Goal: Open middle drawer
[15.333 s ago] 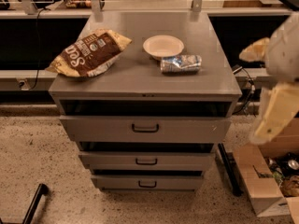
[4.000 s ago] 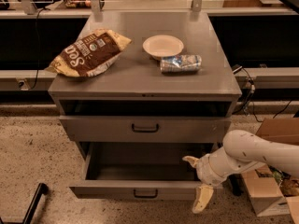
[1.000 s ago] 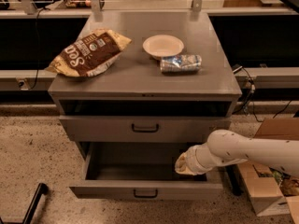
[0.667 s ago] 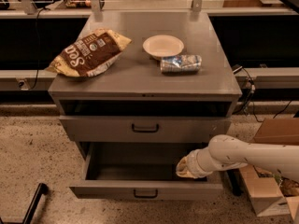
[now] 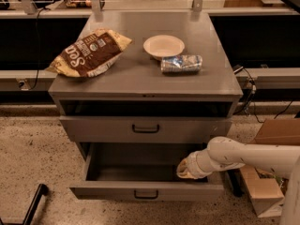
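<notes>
Grey metal cabinet [image 5: 140, 86] stands in the middle of the view, and its middle drawer [image 5: 140, 175] is pulled well out from the cabinet's front, its shallow inside bare and its small dark bar handle [image 5: 146, 194] facing the camera. Above it, the taller-fronted top drawer [image 5: 93, 129] sits nearly flush with the cabinet.

A white arm [image 5: 255, 156] comes in from the right of the cabinet, runs almost level toward it, then bends at a rounded joint and dips down and to the left. At its end the gripper [image 5: 186, 168] sits inside the open drawer at the cabinet's right side, low over the drawer floor, close behind the drawer's front. It is closed, but whether it has hold of anything, I cannot tell.

On the cabinet's top lie a brown chip bag [image 5: 89, 53] at the left, a pale bowl [image 5: 163, 46] near the centre, and a dented silvery can [image 5: 182, 63] just right of the bowl. A cardboard box [image 5: 272, 135] sits on the floor to the cabinet's right.
</notes>
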Robot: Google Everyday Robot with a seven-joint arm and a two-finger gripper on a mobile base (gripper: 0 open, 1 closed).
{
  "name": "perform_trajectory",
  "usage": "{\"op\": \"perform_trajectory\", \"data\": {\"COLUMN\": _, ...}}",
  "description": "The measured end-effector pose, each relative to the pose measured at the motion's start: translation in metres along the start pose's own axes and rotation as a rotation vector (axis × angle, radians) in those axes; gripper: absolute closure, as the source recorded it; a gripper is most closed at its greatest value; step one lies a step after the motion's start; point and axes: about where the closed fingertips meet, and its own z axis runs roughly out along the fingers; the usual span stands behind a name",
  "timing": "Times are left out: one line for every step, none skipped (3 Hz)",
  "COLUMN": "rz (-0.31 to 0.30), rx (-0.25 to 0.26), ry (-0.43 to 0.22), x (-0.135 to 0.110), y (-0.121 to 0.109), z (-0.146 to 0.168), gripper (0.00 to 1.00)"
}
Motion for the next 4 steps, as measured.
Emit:
{"op": "perform_trajectory", "data": {"rz": -0.028, "rx": -0.071, "ry": -0.001, "x": 0.0, "y": 0.009, "z": 0.007, "gripper": 1.0}}
{"op": "perform_trajectory", "data": {"rz": -0.06, "rx": -0.162, "ry": 0.016, "x": 0.005, "y": 0.04, "z": 0.004, "gripper": 1.0}}
{"op": "perform_trajectory", "data": {"rz": -0.071, "rx": -0.195, "ry": 0.019, "x": 0.005, "y": 0.054, "z": -0.001, "gripper": 1.0}}
{"op": "perform_trajectory", "data": {"rz": -0.122, "rx": -0.284, "ry": -0.036, "x": -0.009, "y": 0.085, "z": -0.031, "gripper": 1.0}}
